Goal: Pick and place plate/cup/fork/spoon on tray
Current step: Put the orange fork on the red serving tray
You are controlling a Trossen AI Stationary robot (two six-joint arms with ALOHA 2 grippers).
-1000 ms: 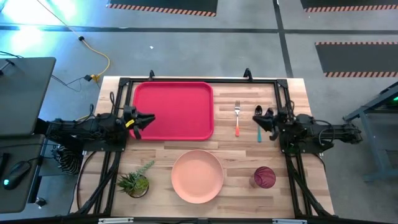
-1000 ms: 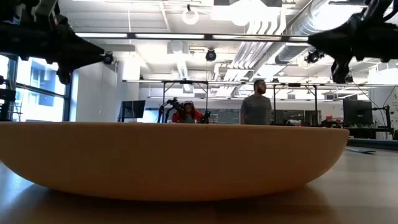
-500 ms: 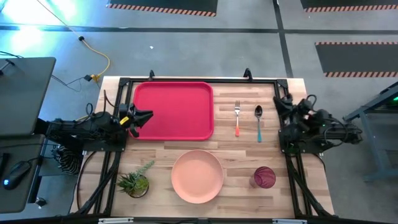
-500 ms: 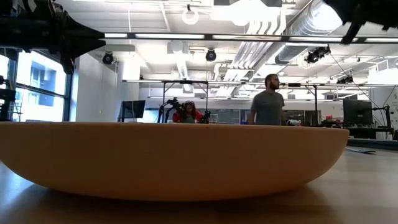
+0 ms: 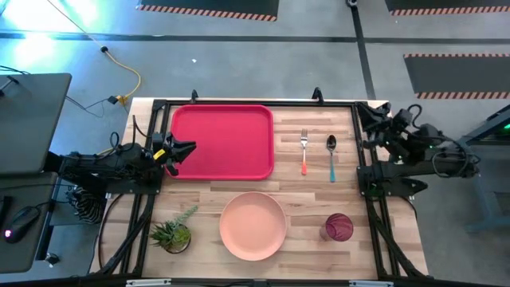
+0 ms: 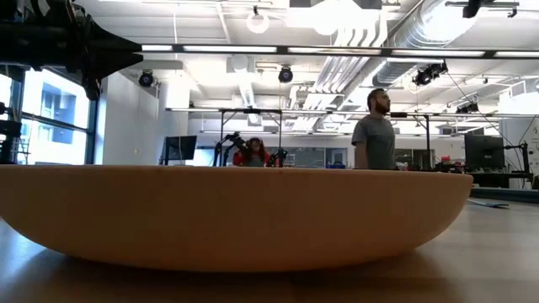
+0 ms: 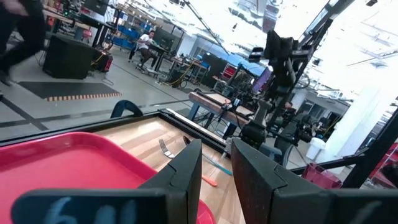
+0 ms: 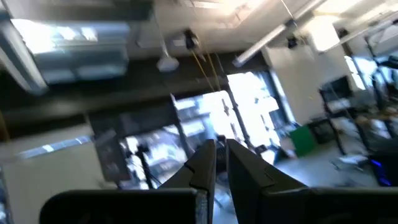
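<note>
The red tray (image 5: 223, 119) lies at the far left of the table. The pink plate (image 5: 253, 226) lies near the front edge and fills the low view (image 6: 236, 210). The dark-red cup (image 5: 339, 227) stands to its right. The orange-handled fork (image 5: 304, 151) and the blue-handled spoon (image 5: 331, 155) lie side by side right of the tray. My left gripper (image 5: 191, 150) hovers over the tray's left rim, open by a narrow gap (image 7: 216, 146) and empty. My right gripper (image 5: 365, 119) is raised at the table's far right corner, tipped up toward the ceiling (image 8: 221, 146), shut and empty.
A small potted plant (image 5: 174, 233) stands at the front left, beside the plate. Black frame rails (image 5: 374, 215) run along the table's left and right sides. Bare wood lies between the tray and the plate. A person (image 6: 376, 130) stands in the room behind.
My right gripper has drawn back from beside the spoon toward the table's far right corner, risen and tipped upward. The spoon and fork have stayed where they were. My left gripper has risen a little over the tray's left rim.
</note>
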